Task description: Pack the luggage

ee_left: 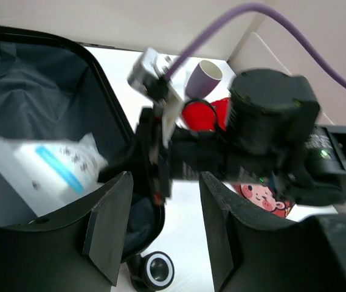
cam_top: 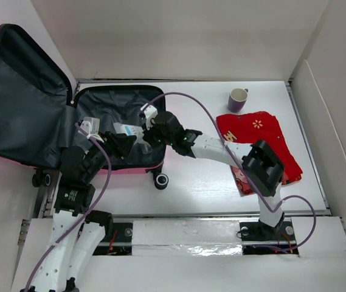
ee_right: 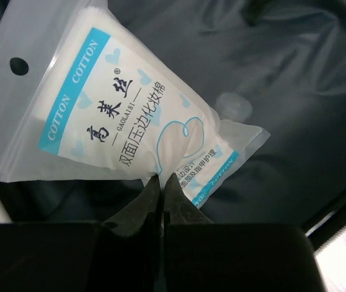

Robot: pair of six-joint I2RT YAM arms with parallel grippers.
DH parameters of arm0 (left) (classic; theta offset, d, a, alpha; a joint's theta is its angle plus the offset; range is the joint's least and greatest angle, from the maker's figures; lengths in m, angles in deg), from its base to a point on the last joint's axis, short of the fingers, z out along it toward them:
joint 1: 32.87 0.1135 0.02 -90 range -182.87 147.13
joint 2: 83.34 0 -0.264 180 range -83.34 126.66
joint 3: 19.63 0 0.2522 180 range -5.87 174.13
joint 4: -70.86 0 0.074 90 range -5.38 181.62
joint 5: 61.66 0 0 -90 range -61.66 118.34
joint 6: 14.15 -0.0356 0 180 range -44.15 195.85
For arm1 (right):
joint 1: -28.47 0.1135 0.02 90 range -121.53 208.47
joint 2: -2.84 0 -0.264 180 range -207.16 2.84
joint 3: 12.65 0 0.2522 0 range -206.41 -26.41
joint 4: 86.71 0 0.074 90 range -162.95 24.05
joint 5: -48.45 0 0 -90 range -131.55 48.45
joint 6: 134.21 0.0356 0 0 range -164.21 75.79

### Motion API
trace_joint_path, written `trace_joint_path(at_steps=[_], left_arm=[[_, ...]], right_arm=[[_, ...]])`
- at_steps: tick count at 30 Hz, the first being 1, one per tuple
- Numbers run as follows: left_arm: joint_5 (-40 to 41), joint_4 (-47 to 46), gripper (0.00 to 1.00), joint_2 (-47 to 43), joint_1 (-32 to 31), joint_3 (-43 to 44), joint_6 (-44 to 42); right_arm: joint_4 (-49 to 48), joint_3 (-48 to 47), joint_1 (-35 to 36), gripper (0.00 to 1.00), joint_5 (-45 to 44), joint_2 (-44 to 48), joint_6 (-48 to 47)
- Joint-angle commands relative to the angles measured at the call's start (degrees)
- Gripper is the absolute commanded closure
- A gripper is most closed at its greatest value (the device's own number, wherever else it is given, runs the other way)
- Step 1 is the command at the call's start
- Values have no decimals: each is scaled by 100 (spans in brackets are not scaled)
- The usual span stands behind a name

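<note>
At the upper left of the top view, your luggage (cam_top: 27, 115) lies open, lid flung back. Your left gripper (ee_left: 163, 225) hovers at its near rim, jaws about half apart, empty. Right of it, your right gripper (ee_right: 162, 185) is pinched shut, apparently on the lower edge of the cotton pad packet (ee_right: 100, 115) inside. Farther right lie a red cloth (cam_top: 264, 137) and a purple cup (cam_top: 238, 99).

Luggage (cam_top: 109, 106) open on table (cam_top: 209, 176), left side; cotton pad packet (ee_right: 118, 115) inside its base, maybe not lying flat. Cloth (cam_top: 264, 137) right of luggage, cup (cam_top: 238, 99) behind cloth.
</note>
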Motion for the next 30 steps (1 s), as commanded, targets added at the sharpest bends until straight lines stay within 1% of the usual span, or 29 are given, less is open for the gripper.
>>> trace_joint_path(at_steps=[1,3,5,6,9,11,12,13,14,15,16,17,18,19,20,21,22,23,24,25,26,28,29,30], left_arm=[[42,-182,56,-77,13,235,-53],[77,-164,56,-86,13,244,-53],[86,-164,56,-60,13,253,-44],[77,-164,56,-51,13,253,-44],[235,-112,56,-24,13,279,-26],[577,-15,56,-33,13,306,0],[709,81,56,-24,13,341,9],[901,125,56,-7,13,367,26],[956,143,56,-7,13,376,52],[1000,161,56,-7,13,367,70],[1026,152,56,2,13,367,79],[1026,143,56,28,13,359,105],[1018,126,56,37,13,350,114],[1018,117,56,46,13,341,114],[1000,108,56,55,13,341,123],[974,82,56,64,13,332,132],[948,64,56,72,13,332,132],[930,55,56,55,13,323,132],[921,47,56,46,13,323,132],[921,38,56,37,13,315,140],[912,38,56,29,13,315,140],[886,29,56,2,13,315,123],[825,20,56,-7,13,306,123],[816,3,57,-15,13,297,123]], right_arm=[[52,-702,-249,100,-506,-132,-2],[-192,-650,-249,100,-392,43,-55],[-264,-632,-83,100,-165,96,-99],[-203,-702,-30,100,-163,44,-99],[-71,-1123,102,100,310,-367,-29],[-123,-1343,268,86,591,-501,147],[-358,-1327,269,75,662,-501,217],[-448,-1318,269,49,698,-467,305],[-501,-1309,269,37,698,-414,323],[-527,-1239,269,28,620,-335,314],[-545,-1160,269,16,523,-99,227],[-563,-1047,269,13,288,51,183],[-624,-732,95,13,181,226,139],[-668,-538,-11,15,84,585,112],[-729,-327,-151,21,-39,780,104],[-799,-107,-327,29,-84,965,121],[-922,321,-755,57,-119,1323,199],[-975,526,-1003,73,-319,1483,252],[-1037,711,-1266,84,-495,1615,314],[-1046,956,-1774,95,-688,1712,375],[-1011,1019,-2014,98,-1212,1818,376],[-741,1003,-2453,100,-1673,1810,324],[-652,898,-2847,100,-2058,1793,297],[-520,827,-3042,100,-2227,1697,279]])
